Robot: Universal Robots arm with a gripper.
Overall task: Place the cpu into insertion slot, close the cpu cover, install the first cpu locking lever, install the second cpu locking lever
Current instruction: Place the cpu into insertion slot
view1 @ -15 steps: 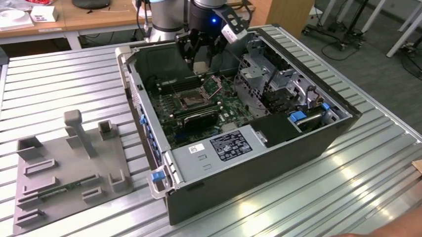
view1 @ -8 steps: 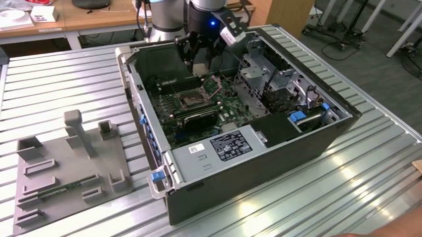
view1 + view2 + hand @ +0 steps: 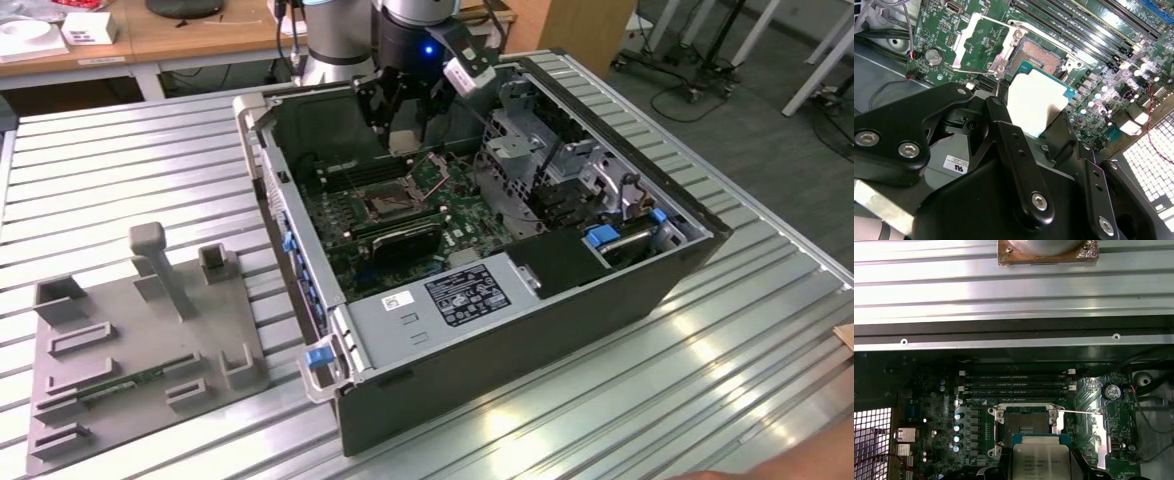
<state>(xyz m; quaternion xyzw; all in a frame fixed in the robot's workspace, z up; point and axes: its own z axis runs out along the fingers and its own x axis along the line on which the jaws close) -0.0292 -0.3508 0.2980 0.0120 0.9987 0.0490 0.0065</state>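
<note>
My gripper hangs inside the open computer case, over the green motherboard. It is shut on the cpu, a flat square chip with a silvery top, held by two opposite edges between black fingers. The chip floats just above and a little to one side of the insertion slot, whose dark centre lies bare. The cpu cover stands flipped open beside the slot. In the first wrist view the cpu sits right before the insertion slot, with a thin lever swung out.
Long black memory slots run beside the socket. A metal drive cage and cables crowd the case on the exterior view's right. A grey fixture board with upright holders lies on the ribbed metal table at the exterior view's left.
</note>
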